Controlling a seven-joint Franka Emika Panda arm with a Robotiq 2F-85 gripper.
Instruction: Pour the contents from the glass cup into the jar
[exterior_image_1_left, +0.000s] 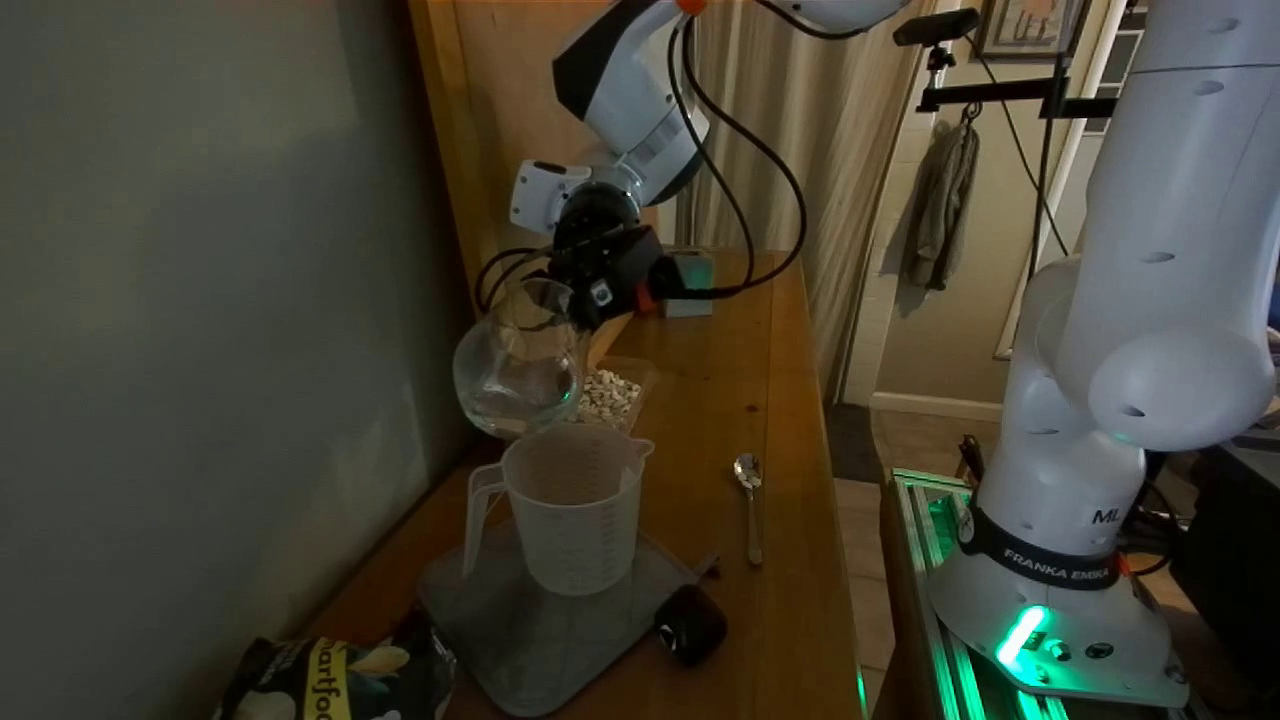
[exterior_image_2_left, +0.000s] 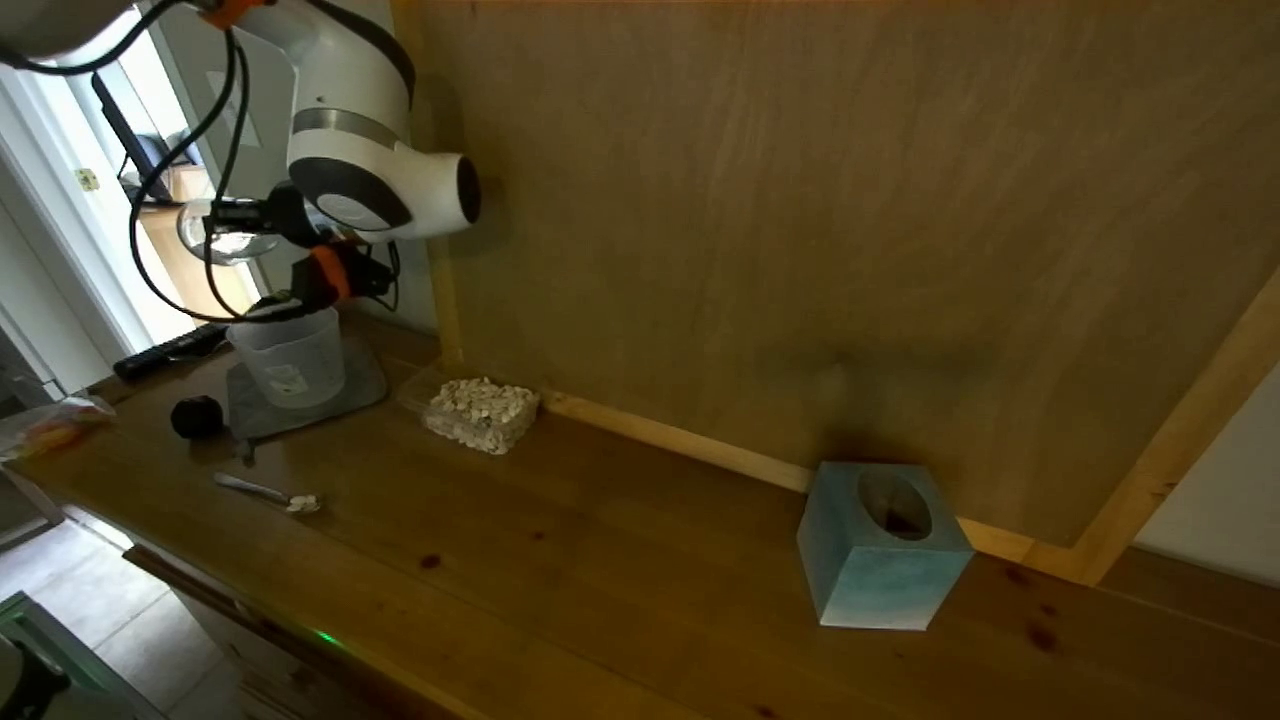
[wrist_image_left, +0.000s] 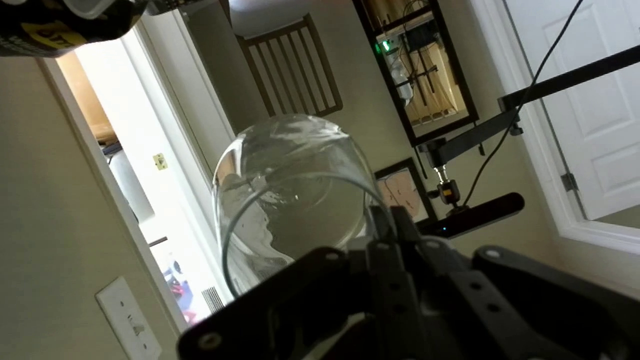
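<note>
The glass cup (exterior_image_1_left: 520, 370) is a clear round tumbler, held tilted in the air above and behind the jar in an exterior view. It also shows in the wrist view (wrist_image_left: 295, 210), where I look in through its rim, and in an exterior view (exterior_image_2_left: 225, 240). Whether liquid is inside I cannot tell surely. My gripper (wrist_image_left: 397, 225) is shut on the cup's rim, one finger on each side of the glass wall. The jar, a translucent handled pitcher (exterior_image_1_left: 580, 525), stands upright on a grey mat (exterior_image_1_left: 470, 600); it also shows in an exterior view (exterior_image_2_left: 300, 370).
A clear box of pale flakes (exterior_image_2_left: 480, 415) stands behind the jar along the wooden panel. A spoon (exterior_image_1_left: 750, 505), a black round object (exterior_image_1_left: 690, 625) and a snack bag (exterior_image_1_left: 345, 680) lie around the mat. A tissue box (exterior_image_2_left: 880, 545) stands farther along. A wall (exterior_image_1_left: 250, 350) rises beside the counter.
</note>
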